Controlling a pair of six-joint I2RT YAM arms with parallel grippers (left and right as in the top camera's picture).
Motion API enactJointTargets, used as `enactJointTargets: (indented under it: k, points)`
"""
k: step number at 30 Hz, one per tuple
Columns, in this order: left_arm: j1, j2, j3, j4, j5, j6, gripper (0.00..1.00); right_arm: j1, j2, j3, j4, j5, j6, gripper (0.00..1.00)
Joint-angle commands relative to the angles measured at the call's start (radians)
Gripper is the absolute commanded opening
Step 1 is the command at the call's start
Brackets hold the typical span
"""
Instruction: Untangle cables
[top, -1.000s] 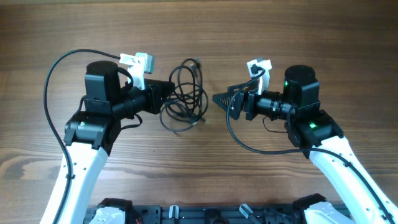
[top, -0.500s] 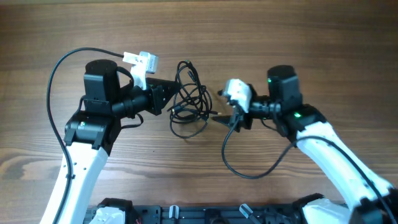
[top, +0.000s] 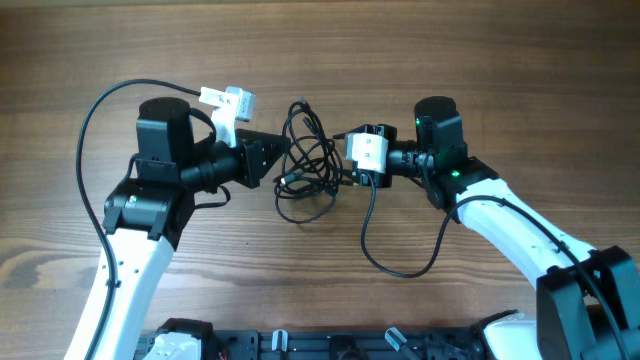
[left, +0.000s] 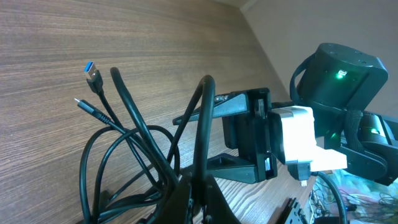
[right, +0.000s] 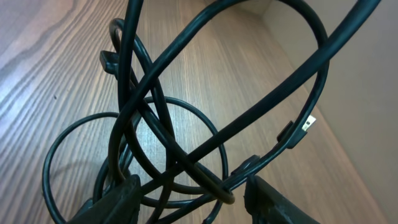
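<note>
Looks barely started: thin black looped cables (top: 305, 160) hang in one knotted clump above the wooden bench (top: 320, 50). Left end effector (top: 282, 160) pinches a strand at the clump's left; right end effector (right: 193, 194) is spread around strands opposite.

The cables (top: 305, 165) form one tangled bundle hanging above the wooden table (top: 320, 50), directly between both pincers. The left gripper (top: 283, 155) tip touches the bundle's near side. The right gripper (top: 340, 160) meets the opposite side, partly hidden beneath its white camera housing (top: 367, 152).
</note>
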Motion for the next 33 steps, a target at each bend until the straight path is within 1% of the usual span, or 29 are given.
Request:
enactJointTargets:
  k: [1, 3, 5, 9, 11, 12, 14, 16, 18, 19, 20, 21, 24, 26, 28, 30, 32, 33]
  points:
    - [0.004, 0.002, 0.011, 0.002, 0.024, 0.016, 0.04, 0.005, 0.028, 0.005, 0.019, -0.021, -0.059, 0.52]
    - [0.003, 0.002, 0.011, 0.002, 0.024, 0.016, 0.04, 0.024, 0.065, 0.005, 0.048, -0.021, -0.058, 0.5]
    - [0.003, 0.002, 0.011, 0.002, 0.024, 0.013, 0.04, 0.055, 0.108, 0.005, 0.082, -0.021, -0.058, 0.43]
    - [0.003, 0.002, 0.011, -0.012, 0.023, 0.013, 0.04, 0.068, 0.108, 0.005, 0.114, -0.019, -0.063, 0.25]
    - [0.003, 0.002, 0.011, -0.012, 0.022, 0.013, 0.04, 0.068, 0.108, 0.005, 0.109, -0.018, -0.061, 0.09]
    - [0.003, 0.002, 0.011, -0.012, 0.016, 0.013, 0.04, 0.068, 0.108, 0.005, 0.102, -0.008, -0.057, 0.04]
    - [0.003, 0.002, 0.011, -0.012, 0.016, 0.013, 0.04, 0.068, 0.108, 0.005, 0.083, 0.015, -0.05, 0.04]
    - [0.003, 0.002, 0.011, -0.012, -0.005, 0.013, 0.04, 0.068, 0.108, 0.005, 0.081, 0.013, 0.048, 0.04]
    - [0.004, 0.002, 0.011, -0.02, -0.058, 0.013, 0.04, 0.068, 0.108, 0.005, 0.079, 0.008, 0.191, 0.04]
    - [0.004, 0.002, 0.011, -0.032, -0.092, 0.012, 0.04, 0.068, 0.108, 0.005, 0.077, -0.024, 0.234, 0.04]
    - [0.004, 0.002, 0.011, -0.044, -0.12, 0.011, 0.04, 0.068, 0.108, 0.005, 0.076, -0.059, 0.238, 0.04]
    - [0.004, 0.002, 0.011, -0.067, -0.187, -0.022, 0.04, 0.068, 0.108, 0.005, 0.076, -0.097, 0.238, 0.04]
    - [0.004, 0.002, 0.011, -0.136, -0.453, -0.196, 0.04, 0.068, 0.108, 0.005, 0.076, -0.145, 0.266, 0.04]
    - [0.004, 0.003, 0.011, -0.16, -0.549, -0.266, 0.04, 0.068, 0.108, 0.005, 0.074, -0.19, 0.271, 0.04]
    - [0.005, 0.005, 0.011, -0.186, -0.595, -0.322, 0.04, 0.068, 0.107, 0.005, 0.076, -0.241, 0.271, 0.04]
    - [0.005, 0.006, 0.011, -0.225, -0.594, -0.328, 0.04, 0.061, 0.106, 0.005, 0.093, -0.195, 0.369, 0.04]
    - [0.005, 0.006, 0.011, -0.251, -0.594, -0.328, 0.04, 0.042, 0.106, 0.005, 0.115, -0.048, 0.55, 0.04]
    - [0.005, 0.006, 0.011, -0.259, -0.594, -0.328, 0.04, 0.026, 0.106, 0.005, 0.13, 0.036, 0.677, 0.04]
